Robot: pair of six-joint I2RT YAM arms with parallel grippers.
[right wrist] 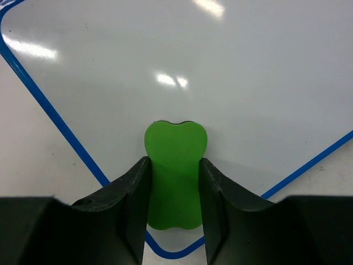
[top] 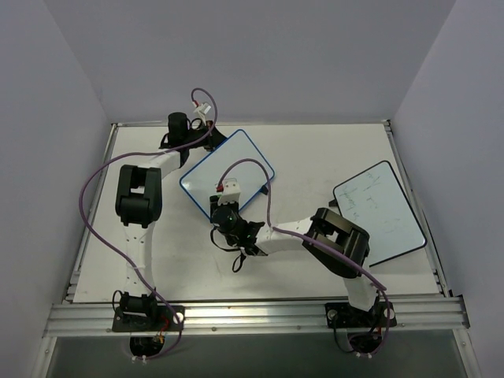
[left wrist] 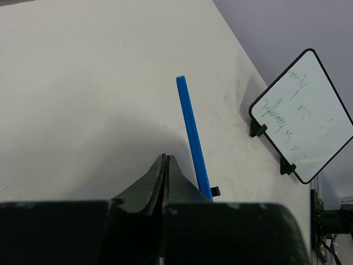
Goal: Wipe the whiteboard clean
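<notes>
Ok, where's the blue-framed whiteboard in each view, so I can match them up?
Top external: the whiteboard sits mid-table, turned diagonally.
Left wrist: edge-on blue strip at centre.
Right wrist: its face fills most of the frame, behind the green eraser.
Shared landmark: the black-framed board, to its right in top external and left wrist; not in right wrist.

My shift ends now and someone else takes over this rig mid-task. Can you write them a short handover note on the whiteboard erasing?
Left hand: shut, empty, beside the blue edge of the whiteboard.
Right hand: shut on the green eraser, at the whiteboard's face near a corner.
Done: no writing shows on the visible face; from above, the right arm hides part of it.
Left: probably check the hidden patch, then set the eraser down. The black-framed board, off to the right, carries writing and is not the job's.
</notes>
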